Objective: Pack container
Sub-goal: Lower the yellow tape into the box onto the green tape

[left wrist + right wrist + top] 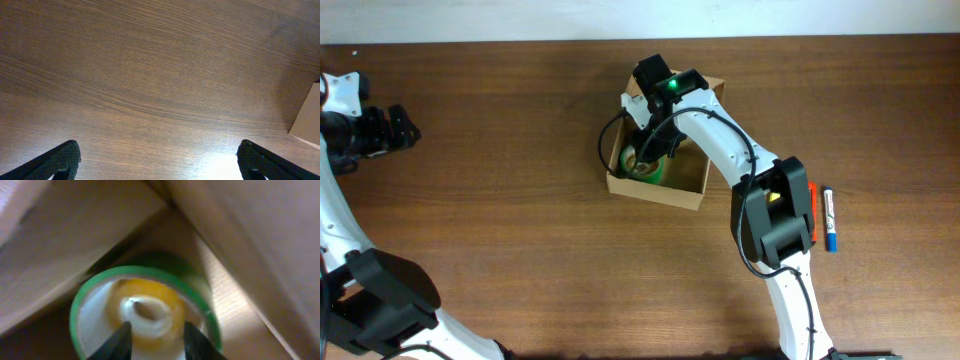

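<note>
Container: tan cardboard box, lid open, on worktop approx. ctr, toward far edge. R arm comes from near R side, passes over the rim & dips into the container; green lamp lit on its wrist above the opening. Inside the container, near-L corner per overhead view: tape roll w/ green rim, yellow inner ring & white core, face up, box walls close on both sides. R jaws: part-open, narrow gap, nothing clamped btwn them; the two dark fingertips stand either side of the roll's core, just above its face. Contact w/ roll: cannot tell, R wrist view blurred. L arm runs along far L edge of worktop, well apart from container. L jaws: fully wide, holding nothing; fingertips at the lower corners of L wrist view, over bare wood grain. Tan corner at R edge of L wrist view; what it belongs to: cannot tell. Marker: white barrel, blue cap, lies on worktop just R of R arm, well apart from container
</note>
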Available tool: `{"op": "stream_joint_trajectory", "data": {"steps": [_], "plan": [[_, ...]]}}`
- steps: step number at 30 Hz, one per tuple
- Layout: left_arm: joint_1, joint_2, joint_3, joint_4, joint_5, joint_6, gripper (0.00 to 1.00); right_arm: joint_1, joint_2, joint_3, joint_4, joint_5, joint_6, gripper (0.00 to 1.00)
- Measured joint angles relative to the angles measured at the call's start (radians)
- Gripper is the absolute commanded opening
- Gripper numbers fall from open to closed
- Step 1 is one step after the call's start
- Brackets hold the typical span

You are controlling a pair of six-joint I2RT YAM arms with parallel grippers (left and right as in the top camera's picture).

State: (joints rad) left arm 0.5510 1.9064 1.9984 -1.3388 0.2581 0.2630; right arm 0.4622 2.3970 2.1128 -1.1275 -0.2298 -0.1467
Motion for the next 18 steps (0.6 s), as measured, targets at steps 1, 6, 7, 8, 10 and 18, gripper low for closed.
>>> {"op": "stream_joint_trajectory", "data": {"steps": [1,6,7,8,10,18], "plan": [[0.0,0.0,0.0,0.0,0.0,0.0,1.0,0.0,0.0,0.0,0.0,0.0,0.0,0.34],[0.0,0.0,0.0,0.0,0.0,0.0,1.0,0.0,0.0,0.0,-0.005,0.0,0.0,0.31],[0.0,0.0,0.0,0.0,0.0,0.0,1.0,0.0,0.0,0.0,-0.012,0.0,0.0,0.31],[0.0,0.0,0.0,0.0,0.0,0.0,1.0,0.0,0.0,0.001,-0.021,0.0,0.0,0.3],[0.0,0.0,0.0,0.0,0.0,0.0,1.0,0.0,0.0,0.006,-0.04,0.0,0.0,0.3],[0.0,0.0,0.0,0.0,0.0,0.0,1.0,0.0,-0.014,0.097,-0.111,0.024,-0.007,0.3]]}}
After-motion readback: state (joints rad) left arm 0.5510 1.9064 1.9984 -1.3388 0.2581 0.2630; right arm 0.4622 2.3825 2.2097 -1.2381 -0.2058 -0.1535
